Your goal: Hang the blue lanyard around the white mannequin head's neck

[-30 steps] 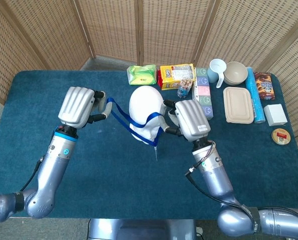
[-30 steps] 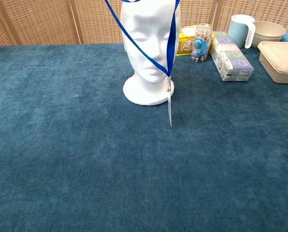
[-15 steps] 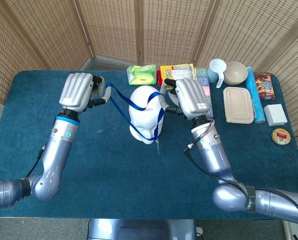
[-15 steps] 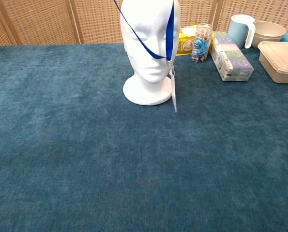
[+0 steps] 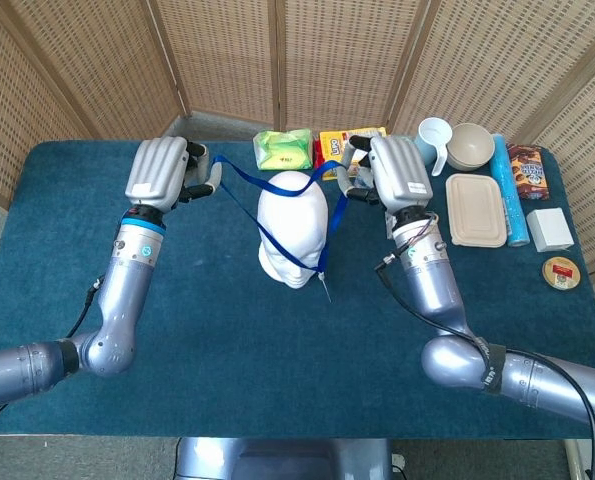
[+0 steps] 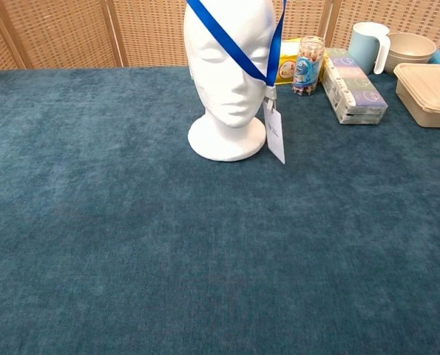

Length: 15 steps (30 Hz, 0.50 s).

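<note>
The white mannequin head (image 5: 291,228) stands upright mid-table, also seen as the head (image 6: 228,81) in the chest view. The blue lanyard (image 5: 277,183) is stretched over it between both hands. My left hand (image 5: 165,175) holds one end to the head's left; my right hand (image 5: 389,172) holds the other side to its right. In the chest view the lanyard strap (image 6: 234,48) crosses the face diagonally, and its white badge card (image 6: 275,137) dangles by the neck at the right. Neither hand shows in the chest view.
Behind the head lie a green packet (image 5: 283,148), a yellow snack box (image 5: 339,146), a small jar (image 6: 308,66) and a pastel box (image 6: 354,86). At the back right stand a cup (image 5: 435,141), a bowl (image 5: 470,145), a beige lidded container (image 5: 476,209) and small boxes.
Both hands have moved toward the far side of the table and apart, carrying the lanyard loop back over the head. The badge has swung right and turned its face to the chest camera.
</note>
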Tool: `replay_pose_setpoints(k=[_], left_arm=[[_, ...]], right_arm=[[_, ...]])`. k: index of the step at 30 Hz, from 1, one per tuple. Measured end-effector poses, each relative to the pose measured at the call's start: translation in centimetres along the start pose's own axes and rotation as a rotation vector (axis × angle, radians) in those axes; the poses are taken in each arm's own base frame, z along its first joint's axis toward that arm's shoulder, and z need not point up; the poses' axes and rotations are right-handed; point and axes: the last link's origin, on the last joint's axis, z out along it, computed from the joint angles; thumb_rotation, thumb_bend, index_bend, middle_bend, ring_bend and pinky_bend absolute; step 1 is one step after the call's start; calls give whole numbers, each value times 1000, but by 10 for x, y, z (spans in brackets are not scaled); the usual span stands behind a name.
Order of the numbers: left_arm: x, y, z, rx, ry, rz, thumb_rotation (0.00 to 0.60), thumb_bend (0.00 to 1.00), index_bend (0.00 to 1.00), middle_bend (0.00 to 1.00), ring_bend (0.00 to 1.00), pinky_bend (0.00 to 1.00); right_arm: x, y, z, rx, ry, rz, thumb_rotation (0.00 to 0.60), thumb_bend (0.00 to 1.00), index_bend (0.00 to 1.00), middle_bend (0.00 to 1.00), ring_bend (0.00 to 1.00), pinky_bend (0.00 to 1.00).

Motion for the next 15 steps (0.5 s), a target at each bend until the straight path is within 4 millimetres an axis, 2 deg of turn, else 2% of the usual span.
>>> replay_pose_setpoints(k=[15], left_arm=[[-17, -21, 11, 46, 19, 22, 420, 474, 803, 1000, 1000, 1000]], right_arm=[[-5, 12, 12, -55, -11, -40, 592, 562, 666, 982, 1000, 1000]])
